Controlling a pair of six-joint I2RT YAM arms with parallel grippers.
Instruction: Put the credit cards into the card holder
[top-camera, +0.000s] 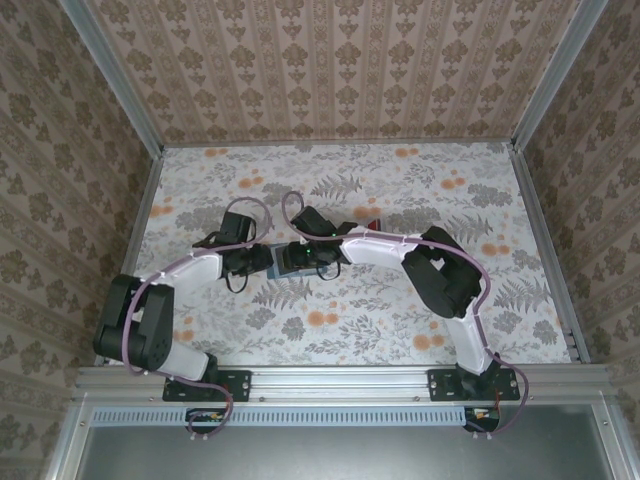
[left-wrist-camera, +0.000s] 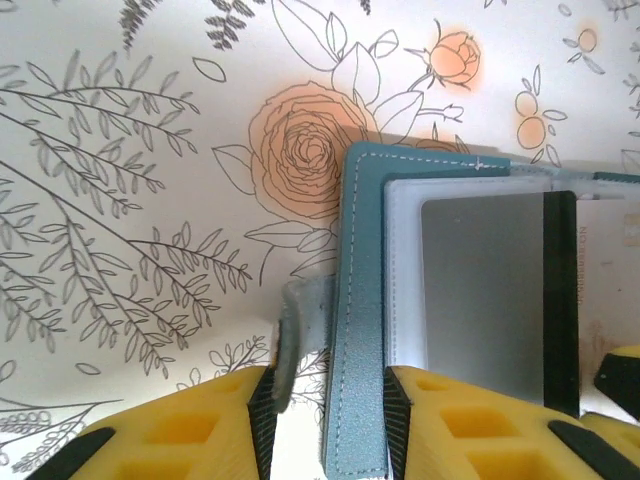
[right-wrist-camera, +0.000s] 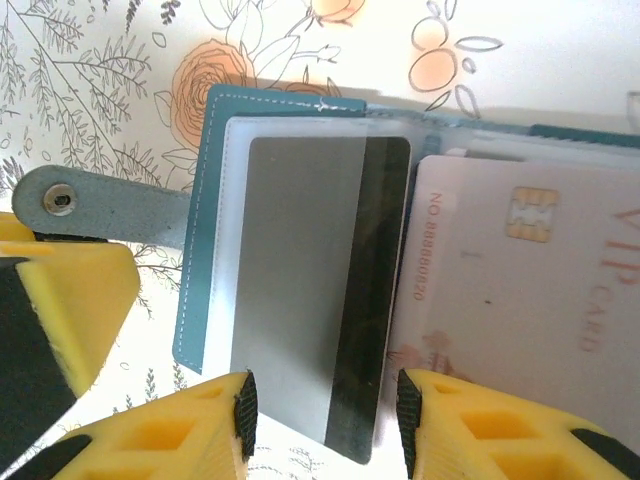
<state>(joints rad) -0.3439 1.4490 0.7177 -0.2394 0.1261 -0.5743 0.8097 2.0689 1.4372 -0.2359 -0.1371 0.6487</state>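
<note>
Nearest, seen from above, two arm bases sit at the edge of a flowered worktop between patterned walls. The left gripper and the right gripper meet over one teal card holder.

Left wrist: jaws part open, astride the holder's edge.

Right wrist: jaws flank one grey card in its pocket; whether they grip it I cannot tell. A second, pale card and the snap strap are plain here.

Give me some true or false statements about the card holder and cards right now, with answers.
1. The card holder lies open on the table. True.
2. The grey card has a black stripe. True.
3. The pale card has no chip. False: a chip shows near its top.
4. The left tool straddles a red card. False: it straddles the holder's teal edge.
</note>
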